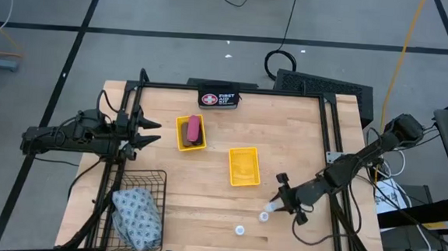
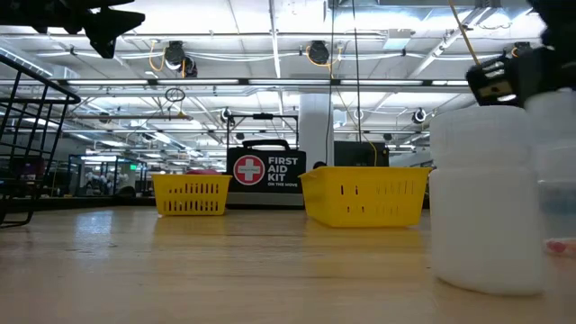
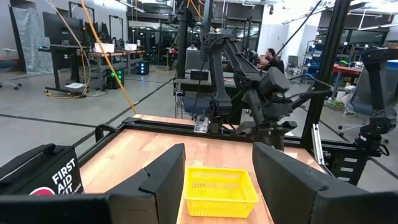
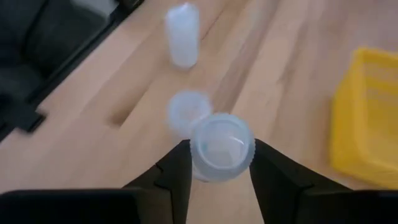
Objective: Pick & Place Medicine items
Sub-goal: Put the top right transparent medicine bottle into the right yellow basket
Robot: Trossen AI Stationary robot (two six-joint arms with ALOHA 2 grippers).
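Right gripper (image 4: 216, 163) pinching a white round container (image 4: 221, 148), two more containers just ahead (both upright (image 4: 182, 34)), left gripper (image 3: 217, 180) waiting half-open

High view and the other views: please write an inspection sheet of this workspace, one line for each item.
Surface: wooden table.
Job's things: pink bar and brown oblong in the left tray; pouch in the wire basket; white container loose; second tray.
Clutter: First Aid case.
Pincers: left pincer open, at the left edge; right pincer gripping another container.
Cables: black loop on the floor.
Surroundings: workshop; a person far off.
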